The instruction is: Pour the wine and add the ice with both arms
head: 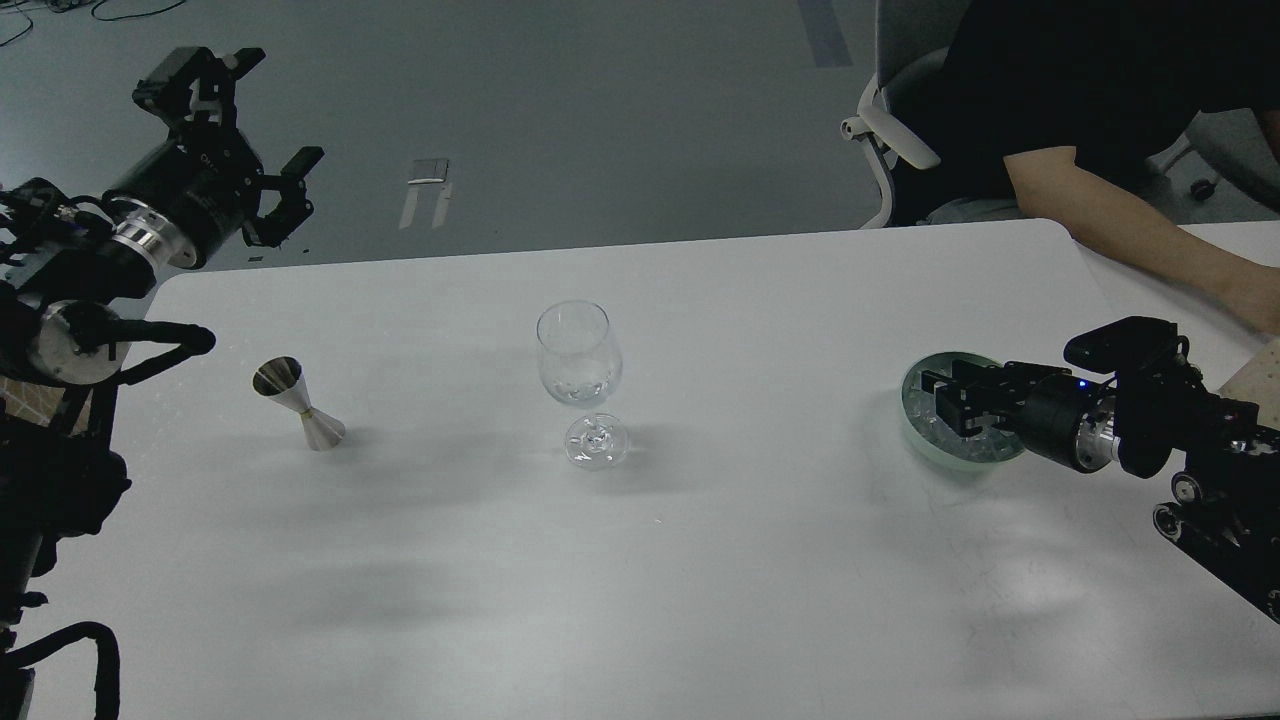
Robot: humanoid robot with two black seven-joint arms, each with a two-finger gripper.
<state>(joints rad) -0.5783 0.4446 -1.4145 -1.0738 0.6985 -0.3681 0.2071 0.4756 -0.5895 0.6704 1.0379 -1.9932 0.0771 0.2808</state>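
Observation:
A clear stemmed wine glass [580,362] stands upright mid-table, with light glittering on its foot. A steel jigger [298,403] stands to its left. A round green-rimmed dish [912,432] at the right holds a heap of clear ice [925,420]. My right gripper [945,397] hovers low over the dish, its dark fingers pointing left above the ice; their gap is unclear. My left gripper [280,108] is open and empty, raised beyond the table's far left corner.
A person's bare arm [1130,232] rests on the table's far right, with an office chair [890,130] behind it. The white table [700,560] runs on past the dish on the right. A tan board [1262,378] lies at the right edge.

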